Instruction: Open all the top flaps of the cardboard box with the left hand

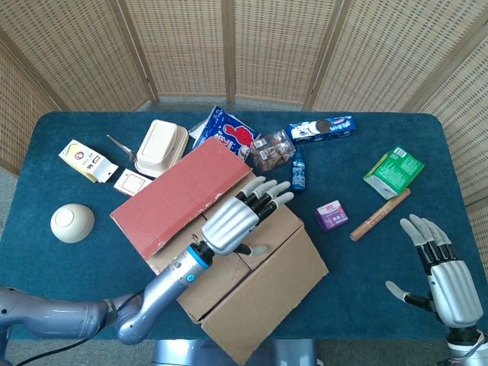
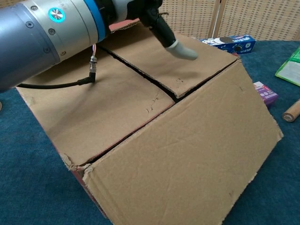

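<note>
Over the middle of the cardboard box (image 1: 229, 252), the fingers (image 1: 268, 191) of the left hand (image 1: 238, 219) are spread and stretched forward, holding nothing, its thumb reaching down toward the two inner flaps (image 2: 136, 89), which lie closed with a dark seam between them. One outer flap (image 1: 181, 192) stands open, red side up; the near one (image 2: 192, 159) hangs down the front. By the worktop's (image 1: 366, 290) right front edge, the right hand (image 1: 441, 271) hovers open, fingers apart, well clear of the box.

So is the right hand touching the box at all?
No: in the head view the right hand hovers open at the table's near right corner, well clear of the box.
</note>
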Available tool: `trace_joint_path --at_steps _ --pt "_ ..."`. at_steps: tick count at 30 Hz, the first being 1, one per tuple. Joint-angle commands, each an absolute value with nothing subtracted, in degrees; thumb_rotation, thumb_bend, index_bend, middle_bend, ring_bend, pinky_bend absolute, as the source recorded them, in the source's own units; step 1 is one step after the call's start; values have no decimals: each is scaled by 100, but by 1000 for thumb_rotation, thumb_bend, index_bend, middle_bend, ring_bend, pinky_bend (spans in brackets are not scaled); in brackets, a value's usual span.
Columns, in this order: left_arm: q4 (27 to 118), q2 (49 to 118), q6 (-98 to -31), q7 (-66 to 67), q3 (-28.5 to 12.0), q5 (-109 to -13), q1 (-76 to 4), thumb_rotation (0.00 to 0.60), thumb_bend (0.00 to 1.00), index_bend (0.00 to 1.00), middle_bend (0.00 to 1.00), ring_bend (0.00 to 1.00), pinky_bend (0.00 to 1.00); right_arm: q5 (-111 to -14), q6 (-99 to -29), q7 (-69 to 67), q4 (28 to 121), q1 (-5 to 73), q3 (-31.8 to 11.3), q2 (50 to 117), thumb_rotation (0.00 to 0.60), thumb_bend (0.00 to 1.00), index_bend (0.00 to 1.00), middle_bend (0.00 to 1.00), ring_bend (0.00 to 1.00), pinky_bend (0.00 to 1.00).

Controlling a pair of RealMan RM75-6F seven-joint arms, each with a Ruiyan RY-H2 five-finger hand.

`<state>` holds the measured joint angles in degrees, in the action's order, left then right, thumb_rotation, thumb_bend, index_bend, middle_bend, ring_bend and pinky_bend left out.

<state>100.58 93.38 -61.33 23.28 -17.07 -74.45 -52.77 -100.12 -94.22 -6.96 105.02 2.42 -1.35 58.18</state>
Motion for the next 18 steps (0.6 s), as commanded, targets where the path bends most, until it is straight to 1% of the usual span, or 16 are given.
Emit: trace_joint_path --at_steps 1,10,18 --pt "9953 9124 -6030 2505 -1567 -7478 -5264 600 6 0 0 0 14 -10012 -9441 -732 10505 234 -135 5804 600 0 0 0 0 121" --pt "9665 8803 -5972 2868 -1421 -7504 -5260 600 7 0 0 0 15 -10016 -9467 -830 10506 227 -133 5763 600 0 0 0 0 121" --pt "9687 8435 -5861 3285 -1358 -7491 -5316 600 6 0 0 0 17 -9985 -9464 -937 10503 233 -141 5724 600 0 0 0 0 121"
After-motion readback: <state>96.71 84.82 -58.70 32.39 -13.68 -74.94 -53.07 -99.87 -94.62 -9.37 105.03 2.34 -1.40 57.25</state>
